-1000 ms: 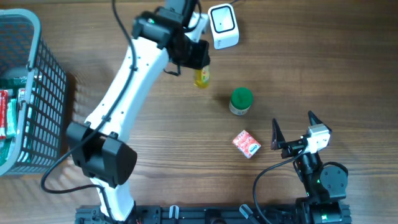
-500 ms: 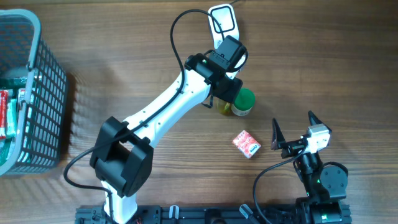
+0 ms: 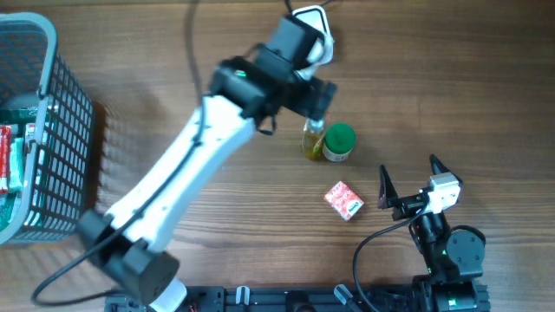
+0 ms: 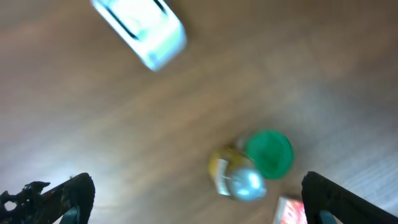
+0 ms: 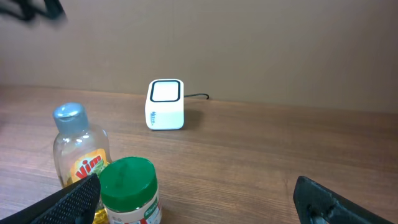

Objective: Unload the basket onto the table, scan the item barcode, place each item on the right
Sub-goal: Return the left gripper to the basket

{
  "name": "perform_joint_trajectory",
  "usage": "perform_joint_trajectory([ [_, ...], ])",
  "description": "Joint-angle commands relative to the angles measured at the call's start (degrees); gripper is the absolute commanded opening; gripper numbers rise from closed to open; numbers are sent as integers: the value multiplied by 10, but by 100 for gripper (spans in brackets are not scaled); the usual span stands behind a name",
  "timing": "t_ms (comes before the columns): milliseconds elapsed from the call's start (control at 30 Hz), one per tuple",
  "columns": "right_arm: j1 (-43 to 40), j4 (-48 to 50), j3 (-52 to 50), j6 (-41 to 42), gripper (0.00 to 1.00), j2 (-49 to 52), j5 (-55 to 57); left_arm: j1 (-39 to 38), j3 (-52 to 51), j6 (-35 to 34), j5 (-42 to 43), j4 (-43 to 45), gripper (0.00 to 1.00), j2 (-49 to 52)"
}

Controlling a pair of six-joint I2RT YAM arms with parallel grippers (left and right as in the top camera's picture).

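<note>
Wooden tabletop (image 3: 451, 87): upright bottle (image 3: 312, 139) (beside a green-lidded jar (image 3: 338, 142)) stands at six o'clock from the spread, empty left gripper (image 3: 315, 94); right gripper (image 3: 408, 169), also spread, is farther.

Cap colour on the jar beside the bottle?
Green. The jar cap shows best in the right wrist view.

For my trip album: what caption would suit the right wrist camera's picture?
A bottle and green-lidded jar stand side by side on a wooden table, white scanner behind them.
</note>
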Motion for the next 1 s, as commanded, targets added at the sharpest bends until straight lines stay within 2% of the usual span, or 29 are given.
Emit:
perform_joint_trajectory([
  [0,0,3,0,1,99,-2,6,68,31,28,-25,0,100,-57],
  [167,0,3,0,1,100,-2,6,199,33,83,-28,15,100,-127],
  [300,0,3,0,1,100,-2,6,337,33,140,-103,12,100,-150],
  [433,0,3,0,1,100,-2,6,492,33,170,-106,3,100,-150],
  [500,0,3,0,1,100,-2,6,619,33,170,-108,7,100,-150],
  [533,0,3,0,1,100,-2,6,648,33,170,-108,10,100,-149],
  [700,0,3,0,1,100,-2,6,748,33,170,-108,10,100,-149],
  [967,0,3,0,0,100,-3,6,766,33,170,-108,10,100,-149],
])
